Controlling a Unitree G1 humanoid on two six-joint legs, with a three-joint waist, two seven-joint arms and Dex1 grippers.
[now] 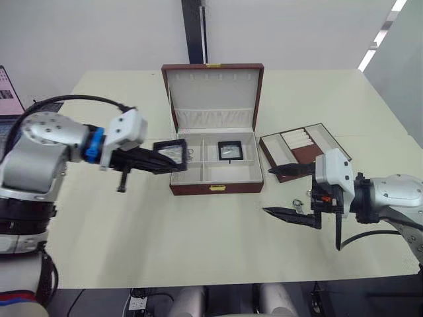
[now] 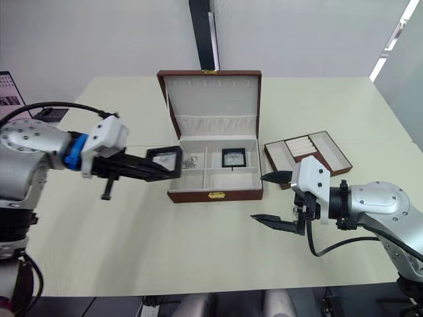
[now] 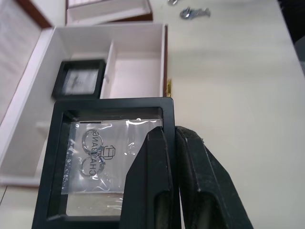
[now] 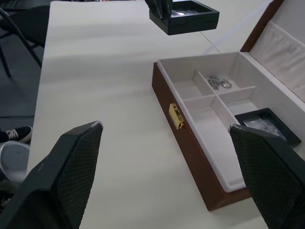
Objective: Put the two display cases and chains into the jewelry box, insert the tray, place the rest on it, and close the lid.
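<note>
The jewelry box (image 1: 217, 187) stands open at the table's middle, its lid (image 1: 213, 92) upright. One display case (image 1: 230, 150) lies in the box's right rear compartment. The chains (image 2: 192, 160) lie in the left rear compartment. My left gripper (image 1: 165, 160) is shut on the second display case (image 1: 172, 152), holding it level just above the box's left rim. The tray (image 1: 304, 144) rests on the table to the right of the box. My right gripper (image 1: 267, 191) stands open above the table in front of the tray. The rest (image 1: 297, 203), tiny silvery pieces, lie beside its lower finger.
A laptop screen (image 1: 6, 92) sits at the table's far left edge. A black post (image 1: 193, 32) rises behind the box. The table (image 1: 198, 238) has open surface in front of the box, and a chair (image 4: 14, 28) stands beyond its edge.
</note>
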